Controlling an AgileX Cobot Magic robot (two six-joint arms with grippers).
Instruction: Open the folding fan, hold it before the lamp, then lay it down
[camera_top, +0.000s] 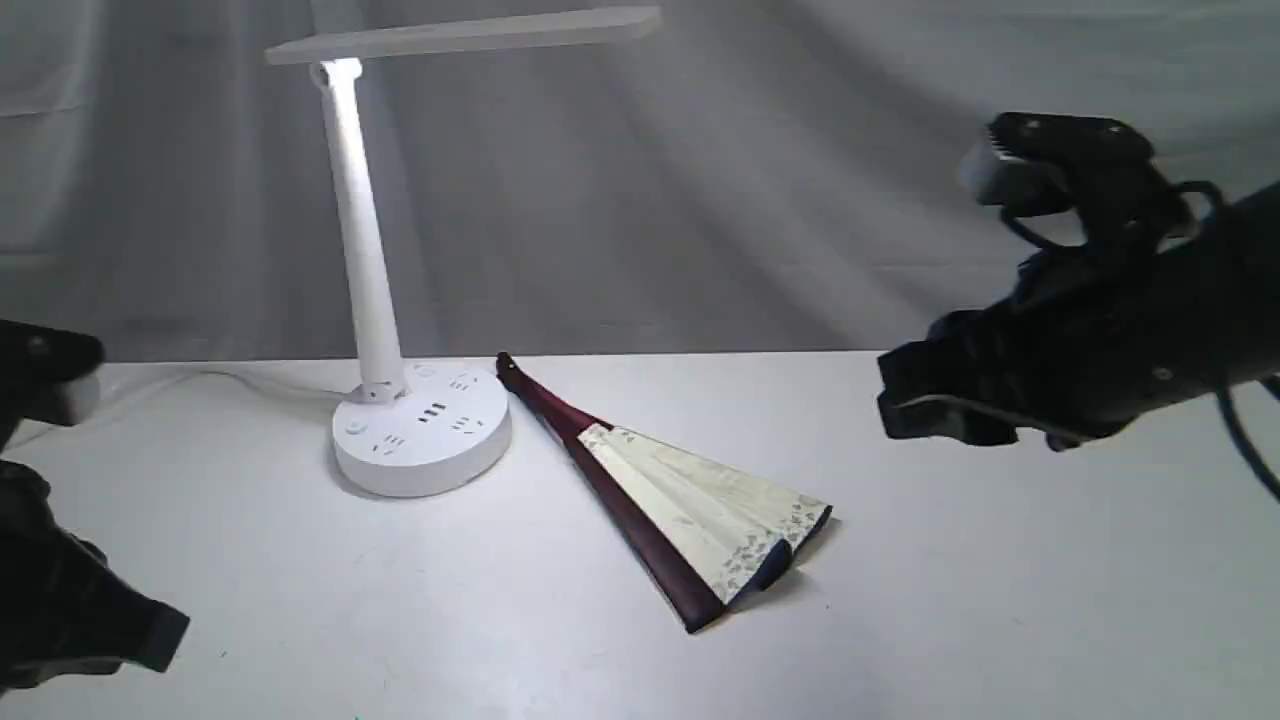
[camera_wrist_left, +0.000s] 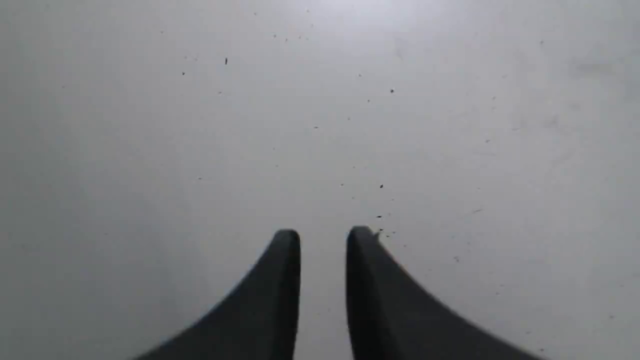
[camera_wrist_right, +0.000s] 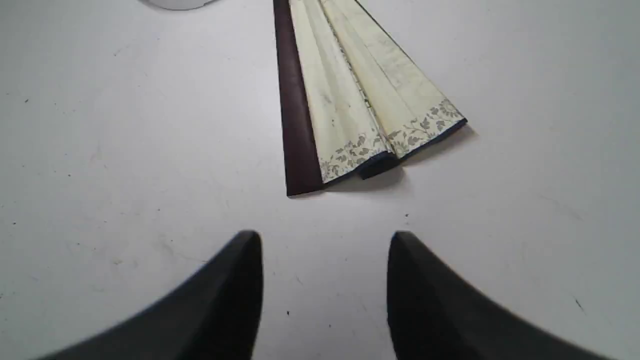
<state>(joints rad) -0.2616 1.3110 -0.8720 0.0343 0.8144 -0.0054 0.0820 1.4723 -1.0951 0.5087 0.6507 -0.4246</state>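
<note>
Folding fan (camera_top: 690, 510) part-open, perhaps touching lamp (camera_top: 362, 260)

White table set before a grey cloth backdrop.
A flat white table (camera_top: 1010, 610) is seen across the lower part of the exterior view, and its far edge is met by a pale grey cloth (camera_top: 820, 190) hung behind it and creased into long soft folds. A thin white cable (camera_top: 232, 377) is laid on the table near that far edge, on the left side. In the 2 wrist views the tabletop is shown close up: small dark specks (camera_wrist_left: 381, 186) are scattered over it, and faint scuffs (camera_wrist_right: 115, 260) are marked on the surface.
</note>
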